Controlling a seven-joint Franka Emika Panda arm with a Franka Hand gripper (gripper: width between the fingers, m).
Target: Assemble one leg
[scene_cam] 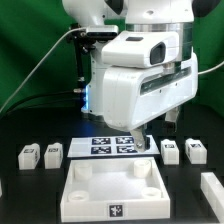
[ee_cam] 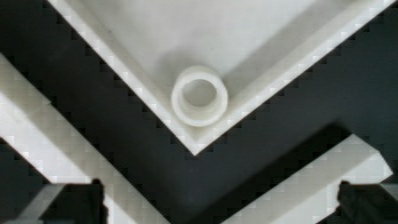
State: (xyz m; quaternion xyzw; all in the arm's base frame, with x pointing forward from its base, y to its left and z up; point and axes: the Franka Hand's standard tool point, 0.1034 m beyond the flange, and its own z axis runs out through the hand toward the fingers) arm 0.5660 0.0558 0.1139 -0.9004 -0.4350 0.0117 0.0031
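Four small white legs with marker tags stand on the black table in the exterior view, two towards its left [scene_cam: 30, 153] [scene_cam: 53, 151] and two towards its right [scene_cam: 170, 150] [scene_cam: 195, 151]. The large white tray-like piece [scene_cam: 78, 190] lies at the front. In the wrist view I see one of its corners [ee_cam: 285, 60] with a round socket [ee_cam: 198, 95]. My gripper [ee_cam: 215, 202] is open and empty, its dark fingertips [ee_cam: 68, 205] spread wide above that corner. In the exterior view both gripper fingers show below the arm's white hand [scene_cam: 140, 80].
The marker board [scene_cam: 112, 147] lies between the two pairs of legs, under the arm. Another white part [scene_cam: 213, 190] sits at the exterior view's lower right, cut off by the frame edge. A green backdrop stands behind the table.
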